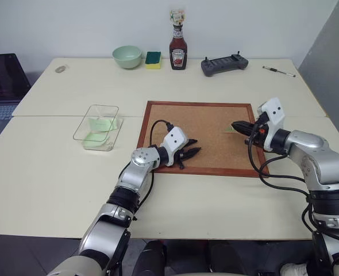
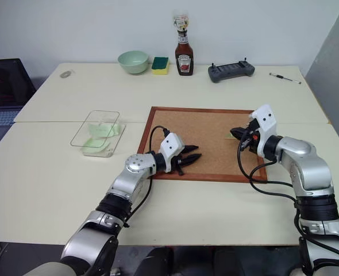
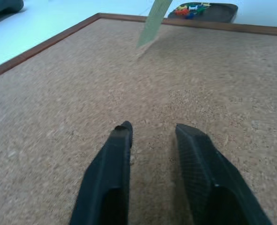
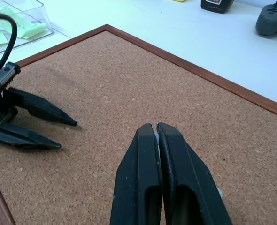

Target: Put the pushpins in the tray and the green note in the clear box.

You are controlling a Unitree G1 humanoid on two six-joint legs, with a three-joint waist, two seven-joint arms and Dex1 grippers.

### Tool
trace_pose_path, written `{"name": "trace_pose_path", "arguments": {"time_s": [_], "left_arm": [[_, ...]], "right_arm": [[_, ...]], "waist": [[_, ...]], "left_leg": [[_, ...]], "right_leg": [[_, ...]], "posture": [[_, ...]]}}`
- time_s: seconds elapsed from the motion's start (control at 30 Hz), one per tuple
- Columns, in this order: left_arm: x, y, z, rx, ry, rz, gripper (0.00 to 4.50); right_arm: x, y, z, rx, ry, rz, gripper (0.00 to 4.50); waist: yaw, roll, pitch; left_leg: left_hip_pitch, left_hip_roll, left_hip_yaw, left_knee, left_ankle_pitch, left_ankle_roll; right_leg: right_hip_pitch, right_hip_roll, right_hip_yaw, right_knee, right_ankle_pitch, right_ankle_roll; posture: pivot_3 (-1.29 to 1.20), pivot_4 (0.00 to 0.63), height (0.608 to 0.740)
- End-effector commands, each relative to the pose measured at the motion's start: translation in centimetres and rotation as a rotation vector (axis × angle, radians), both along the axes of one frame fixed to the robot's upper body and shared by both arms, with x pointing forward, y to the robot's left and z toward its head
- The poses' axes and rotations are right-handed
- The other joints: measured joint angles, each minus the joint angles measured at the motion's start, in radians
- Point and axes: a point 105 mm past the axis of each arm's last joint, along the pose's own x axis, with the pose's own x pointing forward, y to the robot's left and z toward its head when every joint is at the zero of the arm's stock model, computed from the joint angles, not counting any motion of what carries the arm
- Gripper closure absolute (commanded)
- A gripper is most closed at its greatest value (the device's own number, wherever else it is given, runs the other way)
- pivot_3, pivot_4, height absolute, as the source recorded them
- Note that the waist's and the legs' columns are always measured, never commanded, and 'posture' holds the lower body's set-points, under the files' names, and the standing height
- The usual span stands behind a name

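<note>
Over a framed corkboard (image 1: 207, 135) on a pale bench (image 1: 54, 172), the left gripper (image 1: 191, 153) hovers with its fingers spread and nothing between them. The right gripper (image 1: 237, 126) has its fingers pressed together, pinching the green note (image 3: 153, 22), which hangs from their tips above the board. The tray (image 3: 205, 11) of pushpins (image 3: 189, 9) lies beyond the board's far rim from the left fingers; the clear box (image 1: 97, 126) sits well to their outer side, holding green slips

no lettering reads clearly (the ketchup bottle (image 1: 178, 50) label is illegible).
</note>
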Motion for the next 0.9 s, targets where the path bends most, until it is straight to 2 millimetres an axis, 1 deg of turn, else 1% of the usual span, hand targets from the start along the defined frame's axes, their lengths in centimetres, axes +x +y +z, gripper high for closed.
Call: {"name": "trace_pose_path", "arguments": {"time_s": [0.03,0.17,0.27,0.37,0.4,0.47,0.67,0.9], "left_arm": [[-0.7,-0.4,1.7,-0.023,-0.056,-0.067,1.98],[-1.0,-0.5,2.1,-0.040,-0.050,-0.103,1.20],[-0.6,-0.7,3.3,-0.071,-0.077,-0.097,0.61],[-0.1,-0.9,4.0,-0.073,-0.108,-0.099,0.11],[-0.1,-0.9,4.1,-0.068,-0.110,-0.110,0.04],[-0.1,-1.1,4.0,-0.064,-0.102,-0.127,0.04],[0.5,-1.7,5.0,-0.095,-0.113,-0.136,0.04],[0.9,-2.5,5.6,-0.096,-0.127,-0.163,0.04]], "right_arm": [[-0.3,0.9,1.9,-0.007,-0.075,0.053,4.50],[-0.6,1.4,2.0,-0.017,-0.080,0.085,4.50],[-0.9,1.7,2.4,-0.013,-0.085,0.103,4.50],[-1.3,2.2,2.7,-0.008,-0.089,0.124,4.50],[-1.4,2.4,2.9,-0.006,-0.090,0.131,4.50],[-1.7,2.7,3.0,0.000,-0.090,0.144,4.50],[-2.6,3.6,3.3,0.024,-0.077,0.178,4.50],[-3.3,4.5,3.3,0.045,-0.051,0.210,4.50]], "waist": [[0.000,0.000,0.000],[0.000,0.000,0.000],[0.000,0.000,0.000],[0.001,0.000,0.000],[0.001,0.000,0.000],[0.001,0.000,0.000],[0.000,-0.001,0.000],[0.000,-0.001,0.000]], "left_leg": [[0.000,0.000,0.000,0.000,0.000,0.000],[0.000,0.000,0.000,0.000,0.000,0.000],[-0.001,0.000,0.000,0.000,0.000,0.000],[-0.002,0.000,-0.001,0.000,0.000,0.000],[-0.003,0.000,-0.001,0.001,0.000,0.000],[-0.004,0.000,-0.001,0.001,0.000,0.000],[-0.006,0.000,-0.001,0.001,0.000,0.000],[-0.008,0.000,-0.001,0.001,0.000,0.000]], "right_leg": [[0.000,0.000,0.000,0.000,0.000,0.000],[0.000,0.000,0.000,0.000,0.000,0.000],[-0.001,0.000,0.000,0.000,0.000,0.000],[-0.001,0.000,-0.001,0.000,0.000,0.000],[-0.002,0.000,-0.001,0.000,0.000,0.000],[-0.003,0.000,-0.001,0.000,0.000,0.000],[-0.005,0.000,-0.001,0.000,0.000,0.000],[-0.006,0.000,-0.001,0.000,0.000,0.000]], "posture": [[0.00,0.150,0.740],[0.00,0.150,0.740],[0.00,0.150,0.740],[0.00,0.150,0.740],[0.00,0.150,0.740],[0.00,0.150,0.740],[0.00,0.150,0.740],[0.00,0.150,0.740]]}}
